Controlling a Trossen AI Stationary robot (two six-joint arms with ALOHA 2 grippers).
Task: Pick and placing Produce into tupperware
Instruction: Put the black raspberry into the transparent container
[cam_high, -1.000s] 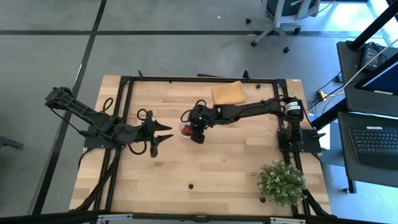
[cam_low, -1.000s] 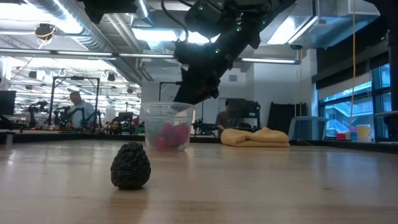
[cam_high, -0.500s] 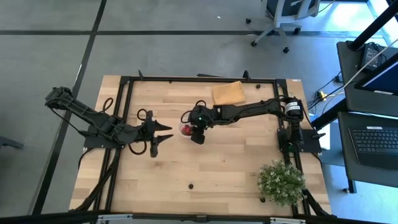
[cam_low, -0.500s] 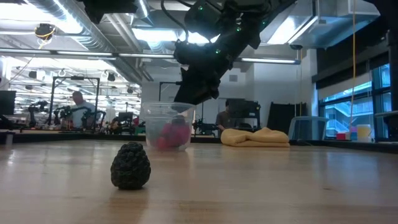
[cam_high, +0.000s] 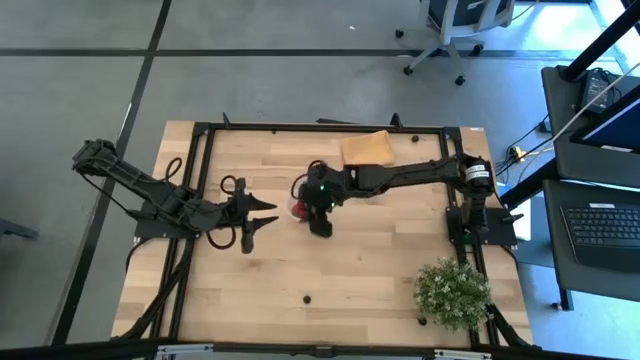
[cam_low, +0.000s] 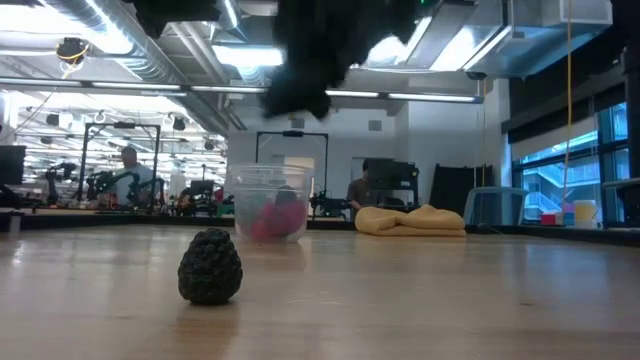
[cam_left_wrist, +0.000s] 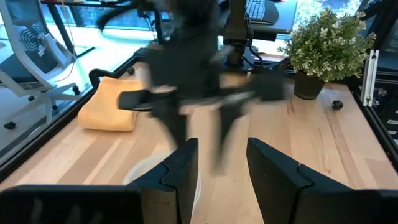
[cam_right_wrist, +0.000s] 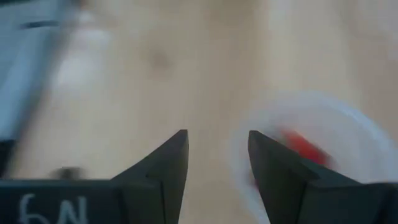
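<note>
The tupperware (cam_high: 297, 208), a small clear round cup, stands upright on the wooden table's middle; red produce (cam_low: 277, 219) lies inside it. It also shows in the right wrist view (cam_right_wrist: 311, 149). One dark berry (cam_low: 210, 267) rests on the table toward the near edge (cam_high: 306, 298). My right gripper (cam_high: 321, 224) hovers above and just right of the cup, open and empty (cam_right_wrist: 217, 149). My left gripper (cam_high: 272, 214) waits left of the cup, open and empty (cam_left_wrist: 221, 162).
A folded orange cloth (cam_high: 368, 150) lies at the far side, behind the cup. A potted green plant (cam_high: 452, 292) stands at the near right corner, with a small dark berry (cam_left_wrist: 336, 104) beside its pot. A black frame (cam_high: 300, 128) runs round the table.
My right gripper has risen from the tupperware's mouth, well clear of the rim, turning and tipping as it rose. The cup has stayed in place with the red produce inside.
</note>
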